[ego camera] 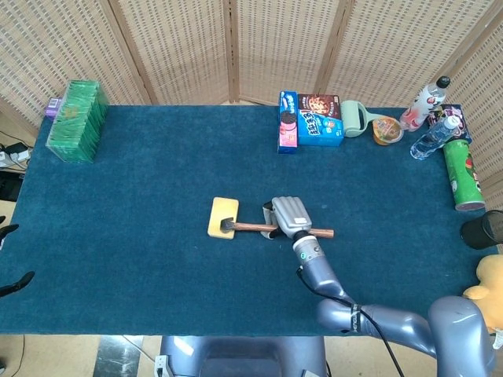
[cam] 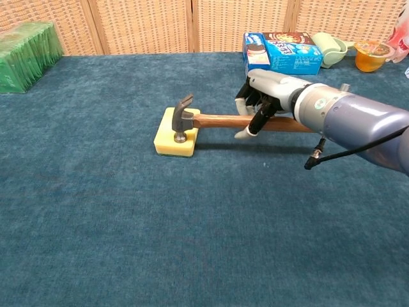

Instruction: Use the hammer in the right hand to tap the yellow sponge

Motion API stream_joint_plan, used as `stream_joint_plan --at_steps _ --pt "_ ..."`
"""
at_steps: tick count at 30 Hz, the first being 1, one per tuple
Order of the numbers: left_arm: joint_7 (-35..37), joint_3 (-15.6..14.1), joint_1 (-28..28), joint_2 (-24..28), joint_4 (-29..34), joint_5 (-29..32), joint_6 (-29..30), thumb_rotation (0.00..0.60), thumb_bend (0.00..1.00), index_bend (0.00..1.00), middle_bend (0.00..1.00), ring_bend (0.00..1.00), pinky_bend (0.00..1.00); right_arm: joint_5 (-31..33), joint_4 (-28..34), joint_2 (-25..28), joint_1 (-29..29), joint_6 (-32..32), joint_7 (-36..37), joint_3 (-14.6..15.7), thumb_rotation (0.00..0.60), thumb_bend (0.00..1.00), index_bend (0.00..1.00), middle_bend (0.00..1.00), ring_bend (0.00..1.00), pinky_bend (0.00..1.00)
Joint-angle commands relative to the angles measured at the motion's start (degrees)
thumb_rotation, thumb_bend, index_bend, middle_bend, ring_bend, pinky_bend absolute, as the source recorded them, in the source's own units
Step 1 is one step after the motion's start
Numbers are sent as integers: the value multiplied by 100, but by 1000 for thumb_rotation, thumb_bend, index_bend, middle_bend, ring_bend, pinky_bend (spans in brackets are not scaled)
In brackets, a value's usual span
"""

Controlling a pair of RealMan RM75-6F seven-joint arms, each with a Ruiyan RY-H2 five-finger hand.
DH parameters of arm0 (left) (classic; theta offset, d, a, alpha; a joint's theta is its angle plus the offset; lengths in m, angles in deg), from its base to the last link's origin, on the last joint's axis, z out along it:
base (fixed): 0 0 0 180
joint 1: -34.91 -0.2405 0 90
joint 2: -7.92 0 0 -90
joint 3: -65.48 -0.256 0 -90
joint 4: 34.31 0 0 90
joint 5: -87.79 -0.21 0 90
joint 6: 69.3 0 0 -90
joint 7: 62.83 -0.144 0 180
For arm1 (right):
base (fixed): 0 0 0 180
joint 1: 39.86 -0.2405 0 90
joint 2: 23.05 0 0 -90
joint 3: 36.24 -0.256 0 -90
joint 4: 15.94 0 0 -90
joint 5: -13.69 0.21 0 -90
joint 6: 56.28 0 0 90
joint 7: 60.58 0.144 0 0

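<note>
The yellow sponge [ego camera: 222,216] [cam: 175,133] lies flat near the middle of the blue table. My right hand [ego camera: 288,216] [cam: 265,97] grips the wooden handle of the hammer [ego camera: 275,228] [cam: 223,121] just right of the sponge. The handle runs level, and the dark metal hammer head [cam: 183,121] rests face down on the sponge's top. My left hand shows only as dark fingertips [ego camera: 16,283] at the left edge of the head view, off the table; I cannot tell how they lie.
Cookie boxes [ego camera: 310,120] [cam: 281,51], a green cup [ego camera: 354,118], a jelly cup [ego camera: 387,130], bottles [ego camera: 428,118] and a green can [ego camera: 461,174] line the back right. A green packet stack [ego camera: 77,119] [cam: 25,54] sits back left. A black cup [ego camera: 483,230] stands at the right edge.
</note>
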Motion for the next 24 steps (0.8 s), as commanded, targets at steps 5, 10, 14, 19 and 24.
stream_joint_plan --at_steps 5,10,14,19,24 --pt "39 -5 32 -27 -44 -8 -58 600 181 178 97 2 0 277 807 393 209 -160 902 -436 600 249 897 1000 1000 1000" --pt "11 -15 62 -55 -26 -49 -84 600 180 178 97 2 0 278 1071 793 395 -313 1246 -482 600 248 897 1000 1000 1000" --pt "-28 -19 69 -61 4 -70 -76 600 181 178 97 2 0 210 1105 990 530 -335 1390 -391 600 247 897 1000 1000 1000" --pt "-98 -37 77 -61 65 -113 -72 600 181 177 97 2 0 -66 984 1154 700 -276 1531 -218 600 249 897 1000 1000 1000" --pt "-156 -41 82 -57 120 -140 -57 600 180 178 97 1 0 -226 899 1275 827 -248 1629 -98 600 249 897 1000 1000 1000"
